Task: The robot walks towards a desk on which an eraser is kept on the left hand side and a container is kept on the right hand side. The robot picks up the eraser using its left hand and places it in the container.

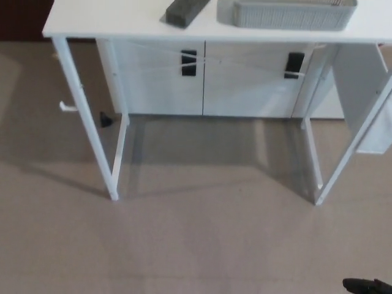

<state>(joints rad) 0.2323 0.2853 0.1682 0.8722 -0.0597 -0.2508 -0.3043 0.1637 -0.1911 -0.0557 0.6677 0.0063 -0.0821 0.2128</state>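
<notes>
A dark grey eraser block [185, 12] lies on the white desk [122, 26] at the top of the head view, left of centre. To its right on the same desk sits a grey ribbed container [288, 15], cut off by the top edge. A small black tip of my right hand [367, 286] shows at the bottom right corner, far below the desk; whether it is open cannot be made out. My left hand is out of the picture.
The desk stands on thin white legs [86, 116] over a beige floor. Behind it is a white cabinet [202, 79] with two black handles. A white panel [367, 92] hangs at the desk's right side.
</notes>
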